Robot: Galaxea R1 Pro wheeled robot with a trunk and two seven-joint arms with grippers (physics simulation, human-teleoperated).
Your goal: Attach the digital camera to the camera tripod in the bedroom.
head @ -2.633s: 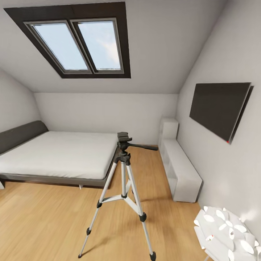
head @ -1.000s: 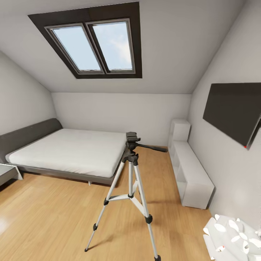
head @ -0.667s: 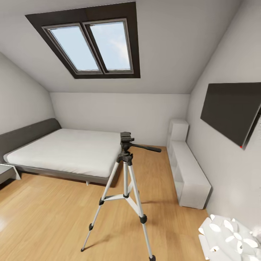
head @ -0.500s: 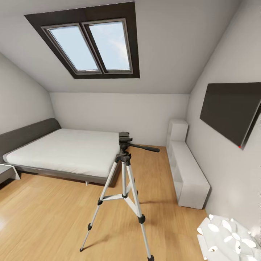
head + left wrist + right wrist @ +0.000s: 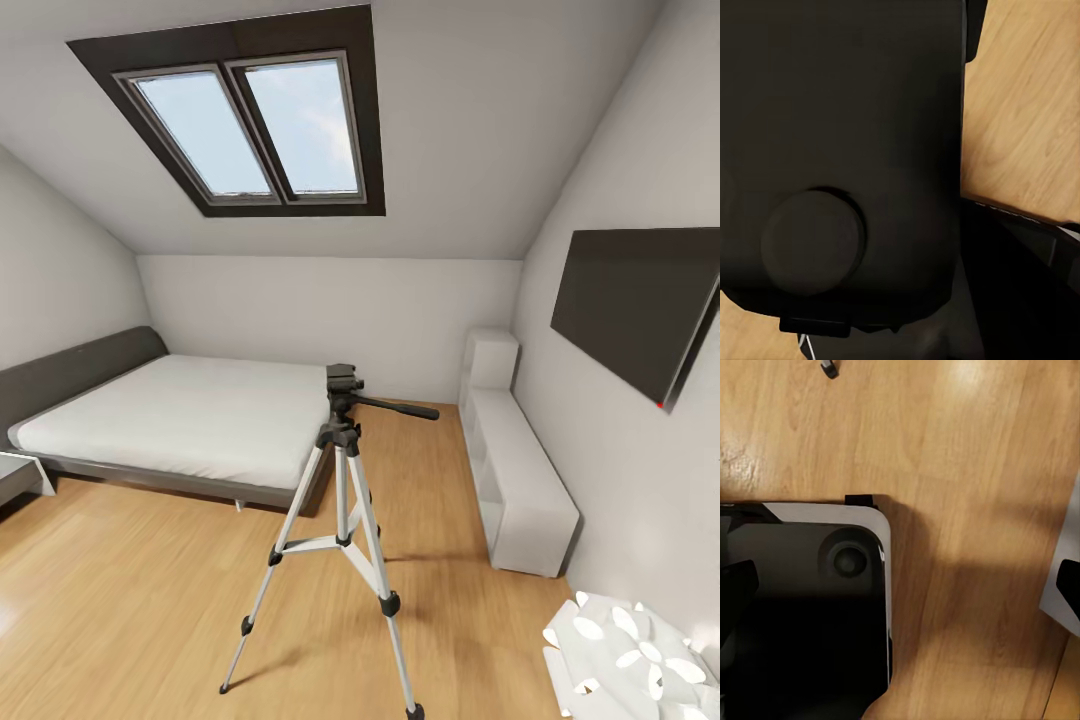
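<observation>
Tripod (image 5: 341, 500) — one; three legs

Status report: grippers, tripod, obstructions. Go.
Grippers: state unreadable. Tripod upright on wood floor, head bare, no camera mounted. Bed behind it, approach open.

The camera tripod (image 5: 343, 510) has shiny silver metal legs with matt black plastic joints, at 6 o'clock; the floor (image 5: 130, 590) is smooth, lightly glossy wood; the bed (image 5: 170, 420) wears matt white cloth; the skylight (image 5: 250, 125) frame looks matt dark.
</observation>
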